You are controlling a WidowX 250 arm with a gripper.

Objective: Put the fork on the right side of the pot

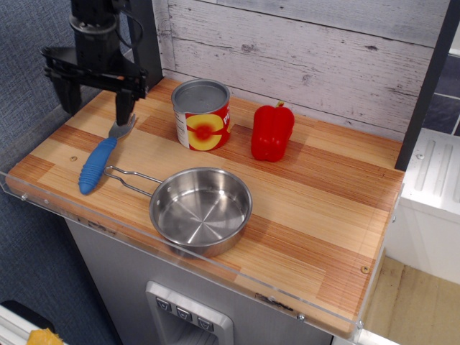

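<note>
Jaws: the jaws hang wide apart with nothing between them, one finger over the left edge of the surface, the other close above the fork's prongs.

Fork: the fork lies flat just below and a little toward me from the jaws, untouched.

Fork's line: its long axis runs on a slant, grey prongs up and away toward the wall under the jaws, blue grip down toward the near left edge.

Why the jaws sit so: my guess is the wide gap is meant to straddle the fork. As they stand they are over the prong end, so they would need to come toward me along the grip to catch the thick ribbed part.

Pot: the pot is off to the right of the jaws and nearer me, its thin wire loop reaching back left, ending close beside the blue grip.

Target spot: bare wood to the right of the pot, on the far side from the jaws.

Other things: a tin can and a red pepper stand right of the jaws, near the wall.

Stage: pickup not yet made, as I judge it.
</note>
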